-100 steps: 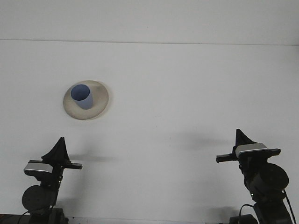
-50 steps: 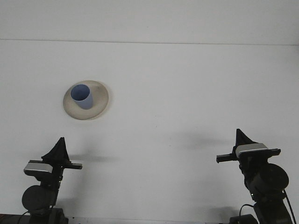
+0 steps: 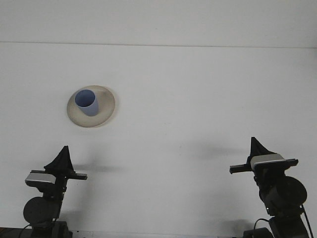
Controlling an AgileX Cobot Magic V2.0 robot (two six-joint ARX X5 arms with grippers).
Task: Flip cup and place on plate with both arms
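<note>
My left pincer (image 3: 63,150) sits low at the near edge of the table (image 3: 198,99), its tip pointing away from me, holding nothing. From this view I cannot tell whether it is spread or pressed together. My right pincer (image 3: 255,144) is parked the same way on the other side, also holding nothing, and I cannot tell its state either.

The risks, as I judge them, start on the left. The cup (image 3: 87,103) stands mouth up on the plate (image 3: 106,106), about at its centre. If my left pincer were sent forward again, a careless brush against the cup's wall could tip it off the plate or slide the plate itself. The cup looks light, so even a small knock could matter. The right pincer poses less danger, being well apart from both things.

The cup lies ahead of my left pincer and a little to its right, well apart from it. From my right pincer it is far to the left and farther ahead. To my eye the task looks done.
</note>
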